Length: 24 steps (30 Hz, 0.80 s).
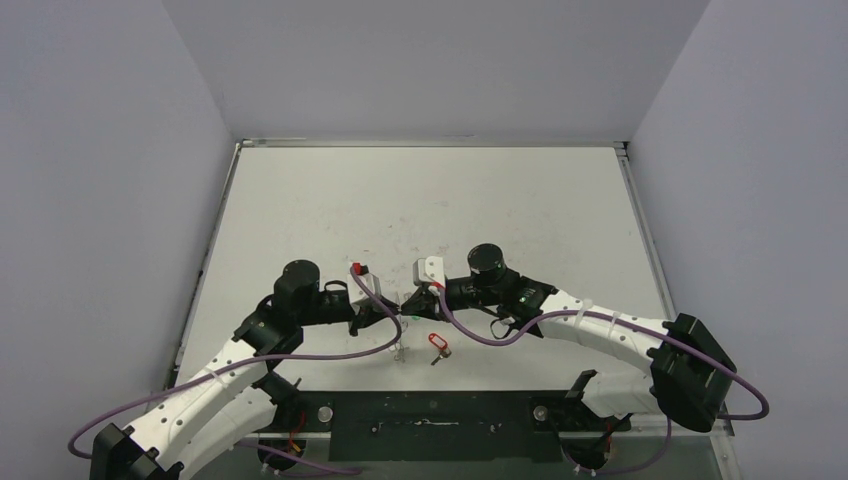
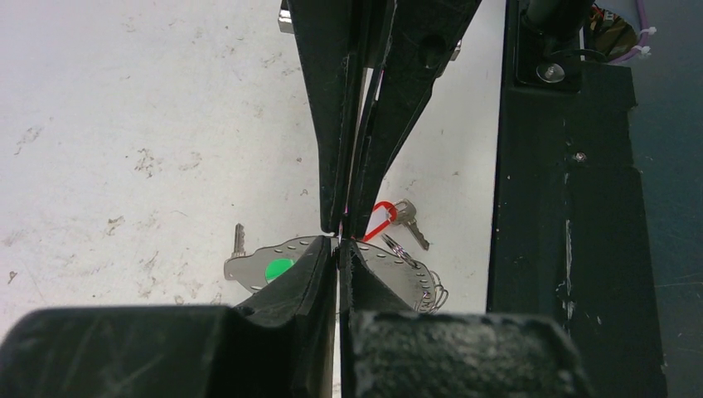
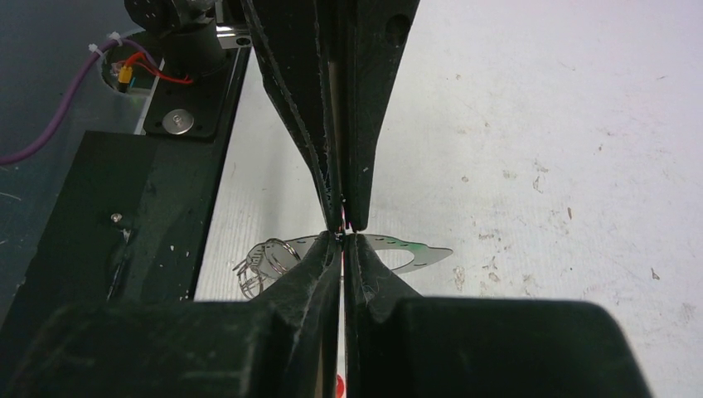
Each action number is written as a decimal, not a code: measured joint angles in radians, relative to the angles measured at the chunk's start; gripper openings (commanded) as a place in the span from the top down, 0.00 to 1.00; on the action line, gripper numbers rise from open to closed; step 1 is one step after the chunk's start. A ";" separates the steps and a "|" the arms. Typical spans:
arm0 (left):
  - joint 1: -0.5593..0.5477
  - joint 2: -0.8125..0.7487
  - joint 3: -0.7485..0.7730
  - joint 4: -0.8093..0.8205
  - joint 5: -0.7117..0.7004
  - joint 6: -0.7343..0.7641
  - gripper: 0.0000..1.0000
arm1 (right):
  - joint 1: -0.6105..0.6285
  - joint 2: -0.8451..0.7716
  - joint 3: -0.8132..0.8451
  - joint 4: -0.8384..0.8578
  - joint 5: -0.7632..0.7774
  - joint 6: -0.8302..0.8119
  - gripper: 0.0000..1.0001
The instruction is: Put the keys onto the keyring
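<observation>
Red-tagged key (image 2: 404, 215) lies in the open below right end effector (image 2: 344, 230), near baseplate (image 2: 572, 249).

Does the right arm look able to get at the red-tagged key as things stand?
Probably yes: the red-tagged key lies uncovered on the table near the right claw. That claw is shut, tip to tip with the left claw, so it must open first.
</observation>
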 measured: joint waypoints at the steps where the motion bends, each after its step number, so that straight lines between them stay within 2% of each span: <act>1: 0.000 0.000 0.000 0.000 0.000 0.000 1.00 | 0.000 0.000 0.002 -0.004 0.001 -0.002 0.94; 2: 0.000 0.000 0.000 0.000 0.000 0.000 1.00 | 0.000 0.000 0.005 -0.010 0.004 -0.003 0.82; 4: 0.000 0.000 0.000 0.001 0.000 -0.001 1.00 | 0.000 0.000 0.012 -0.024 0.015 -0.004 0.50; 5: 0.000 0.000 0.000 0.002 0.000 -0.001 1.00 | 0.000 -0.001 0.013 -0.033 0.029 -0.003 0.30; 6: 0.000 -0.002 0.000 0.001 -0.001 -0.001 1.00 | 0.000 -0.004 0.013 -0.045 0.047 -0.002 0.20; 9: 0.000 -0.010 0.000 -0.008 -0.005 0.000 1.00 | 0.000 -0.042 0.013 -0.071 0.125 0.005 0.02; 17: 0.000 -0.091 0.000 -0.095 -0.055 0.014 1.00 | -0.012 -0.222 0.011 -0.104 0.306 0.002 0.00; 24: 0.000 -0.175 0.031 -0.247 -0.117 0.053 1.00 | -0.031 -0.183 0.006 -0.164 0.357 0.014 0.00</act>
